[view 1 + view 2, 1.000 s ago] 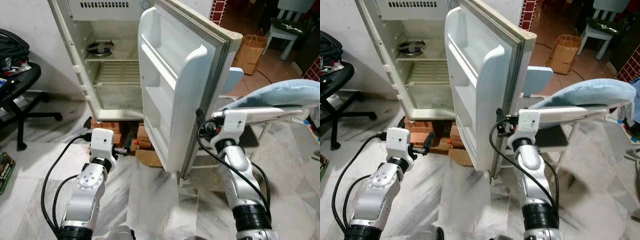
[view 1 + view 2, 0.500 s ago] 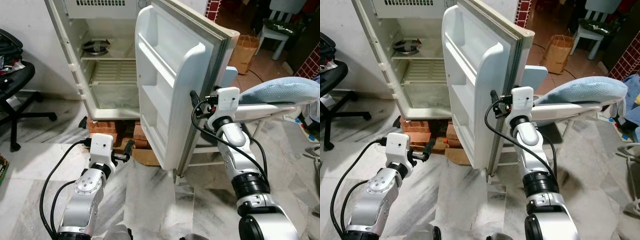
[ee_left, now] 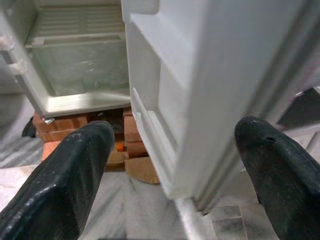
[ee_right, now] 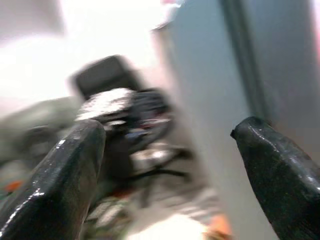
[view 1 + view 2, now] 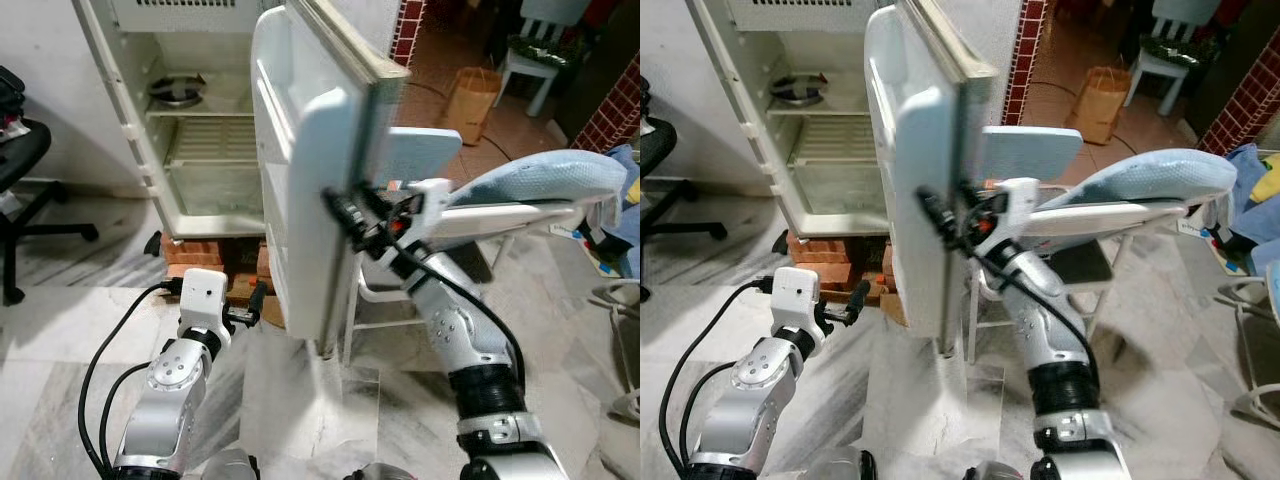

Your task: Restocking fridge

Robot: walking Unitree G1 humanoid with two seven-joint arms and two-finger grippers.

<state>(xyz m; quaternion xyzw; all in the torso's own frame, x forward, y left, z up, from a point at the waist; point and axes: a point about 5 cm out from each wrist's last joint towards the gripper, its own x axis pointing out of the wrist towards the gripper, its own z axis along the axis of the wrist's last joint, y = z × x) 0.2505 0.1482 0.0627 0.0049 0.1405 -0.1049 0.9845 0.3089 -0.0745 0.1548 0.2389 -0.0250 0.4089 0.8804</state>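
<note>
The white fridge (image 5: 120,120) stands open, with a metal dish (image 5: 178,92) on its top shelf and a bare wire shelf (image 5: 210,145) below. Its door (image 5: 300,170) stands almost edge-on to me, its inner racks bare. My right gripper (image 5: 345,212) is open, and its black fingers press against the door's free edge at mid height. In the right wrist view the fingers (image 4: 60,175) are spread and blurred, with the door's side beside them. My left gripper (image 5: 255,297) is open and low, pointing at the fridge's foot and holding nothing.
Red bricks (image 5: 195,270) prop up the fridge. A black office chair (image 5: 20,160) stands at the left. Close on the right are a blue-padded board (image 5: 540,185) and a blue-backed folding chair (image 5: 420,155). A paper bag (image 5: 468,100) and a white chair (image 5: 535,50) stand farther back.
The door's free edge has swung to the left, so it now stands edge-on to me. My right gripper went left with it. The left arm stayed low.
</note>
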